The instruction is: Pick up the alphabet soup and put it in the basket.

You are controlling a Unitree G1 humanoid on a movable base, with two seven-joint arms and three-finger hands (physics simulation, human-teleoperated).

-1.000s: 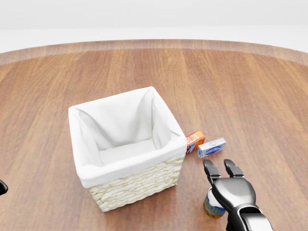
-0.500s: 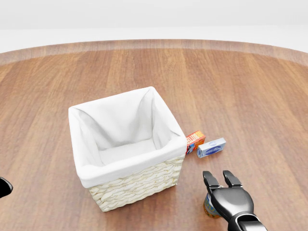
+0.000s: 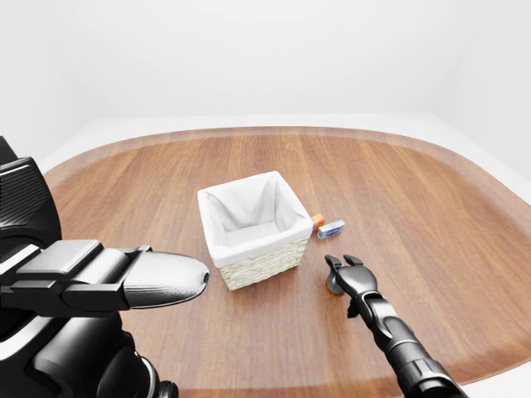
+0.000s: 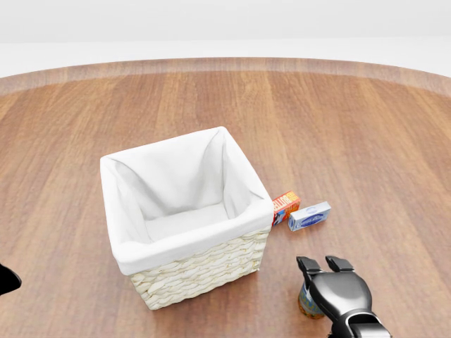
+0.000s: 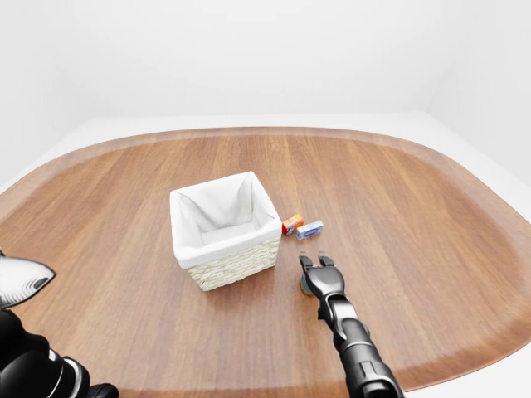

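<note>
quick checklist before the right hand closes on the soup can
1. Right hand over the alphabet soup: ok.
2. Fingers open: ok.
3. Fingers low enough round the can: cannot tell, the hand hides it.
4. Basket upright with nothing visible inside: ok.
5. Orange box and blue box apart from the can: ok.
6. Left hand away from the basket: ok.

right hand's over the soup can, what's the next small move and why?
Probably lower the right hand a little and close the fingers round the soup can. The hand sits on top of the can with fingers open and pointing past it, so nothing grips it yet. The basket stands close by on the left.
</note>
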